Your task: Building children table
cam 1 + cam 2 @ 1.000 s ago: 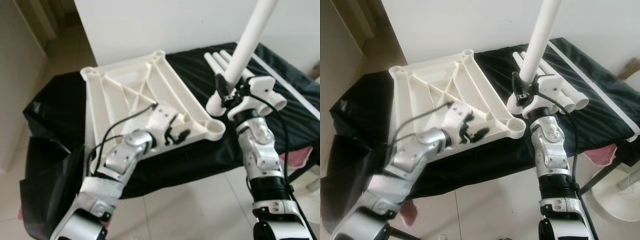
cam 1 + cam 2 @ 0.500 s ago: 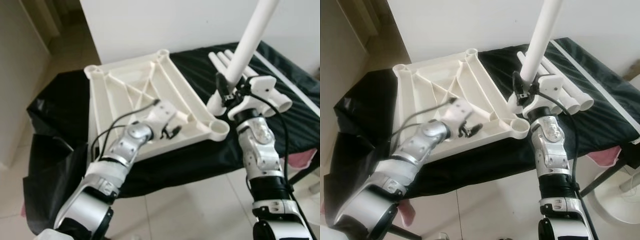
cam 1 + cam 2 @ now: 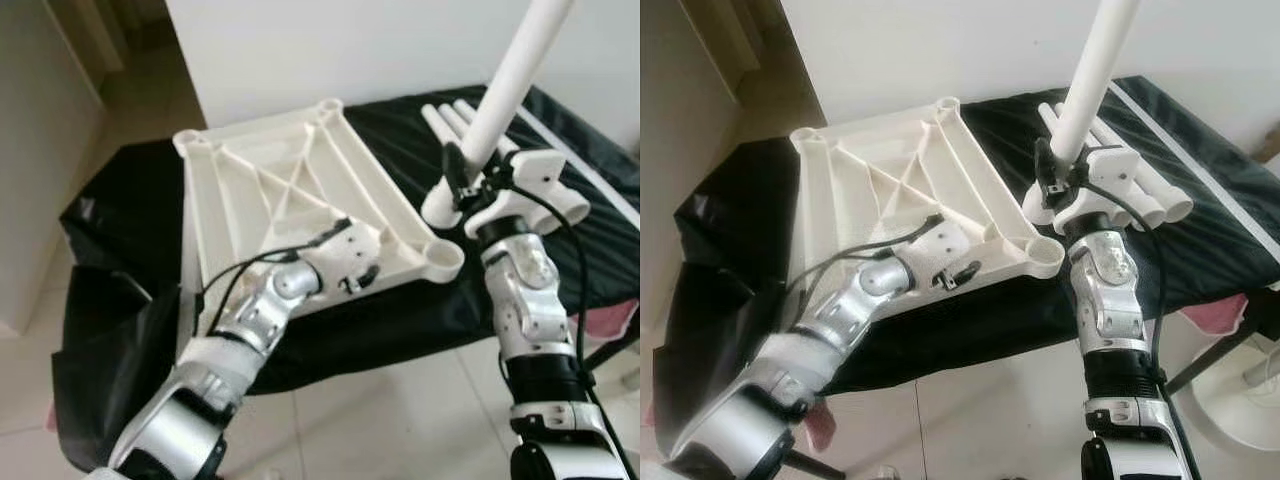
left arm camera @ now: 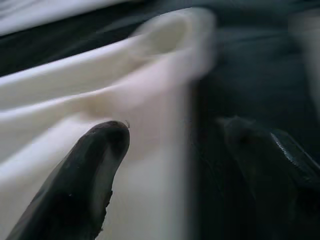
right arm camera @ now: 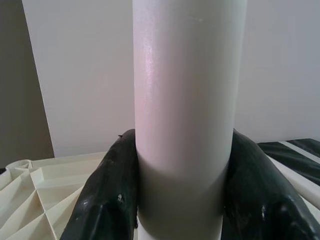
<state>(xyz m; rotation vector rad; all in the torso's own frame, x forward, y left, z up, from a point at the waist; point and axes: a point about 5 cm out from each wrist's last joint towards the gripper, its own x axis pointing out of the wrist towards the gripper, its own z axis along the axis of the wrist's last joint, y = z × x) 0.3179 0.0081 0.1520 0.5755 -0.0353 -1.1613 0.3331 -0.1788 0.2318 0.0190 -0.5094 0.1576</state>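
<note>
Left eye view: I hold a white table leg [image 3: 510, 85] in my right gripper [image 3: 468, 180], both black fingers pressed against its round sides near the lower end. Its long axis runs steeply up and leans away to my right. The corner socket [image 3: 441, 262] it is meant for, as I judge it, lies just below and slightly to the left of the leg's foot, on the near right corner of the upturned tabletop [image 3: 290, 190]. So the leg must come down and a little leftward, and stand straighter, to meet that round cup.

My left gripper [image 3: 362, 277] is moving at the tabletop's near edge, just left of the same socket. In the left wrist view one finger [image 4: 85, 180] shows against the cream rim and the other sits apart over the dark cloth, so the fingers are spread and grip nothing.

The tabletop is moulded cream plastic, ribbed underneath with crossing diagonal braces and a cup at each corner. The leg is a smooth matte tube. Spare legs [image 3: 450, 120] lie side by side on the glossy black cover [image 3: 110, 230] behind my right wrist.
</note>
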